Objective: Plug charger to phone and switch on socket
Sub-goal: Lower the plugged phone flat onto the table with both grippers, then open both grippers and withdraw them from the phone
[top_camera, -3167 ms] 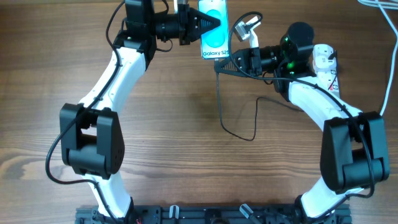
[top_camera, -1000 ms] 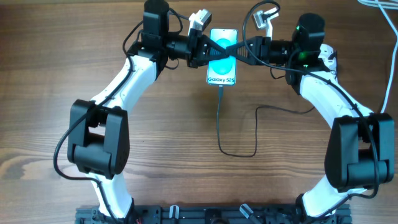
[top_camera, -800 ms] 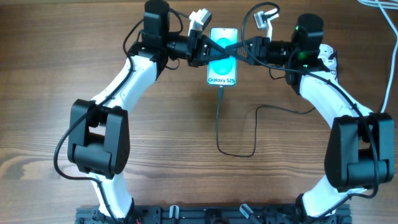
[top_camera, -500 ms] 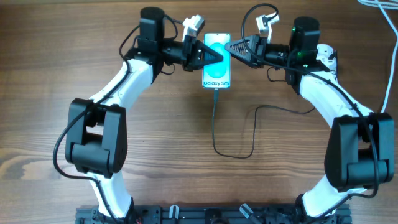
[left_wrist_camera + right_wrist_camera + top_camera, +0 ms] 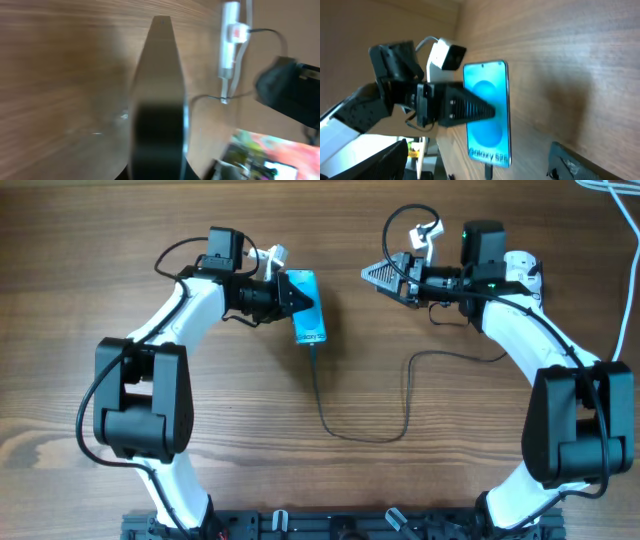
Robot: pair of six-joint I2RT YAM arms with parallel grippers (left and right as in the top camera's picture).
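The phone (image 5: 312, 330) is above a wooden table (image 5: 320, 490), held at the tip of the left arm, which bends in from the front edge. The right arm mirrors it on the other side, and both grippers point at each other, well apart. The socket (image 5: 229, 50) shows in the left wrist view as a white strip with a red mark, lying on the wood beyond the blurred phone. The left gripper (image 5: 300, 295) is clamped on the phone: in the right wrist view one black finger lies across the cyan screen, above the words "Galaxy S25", and the screen faces that camera. The right gripper (image 5: 370, 275) holds nothing, its fingers (image 5: 565, 160) standing wide apart at the lower corners of its own view. The charger (image 5: 409, 395) leaves the phone's bottom edge, drops toward the front of the table, loops round and runs right under the right arm; its tip sits in the phone
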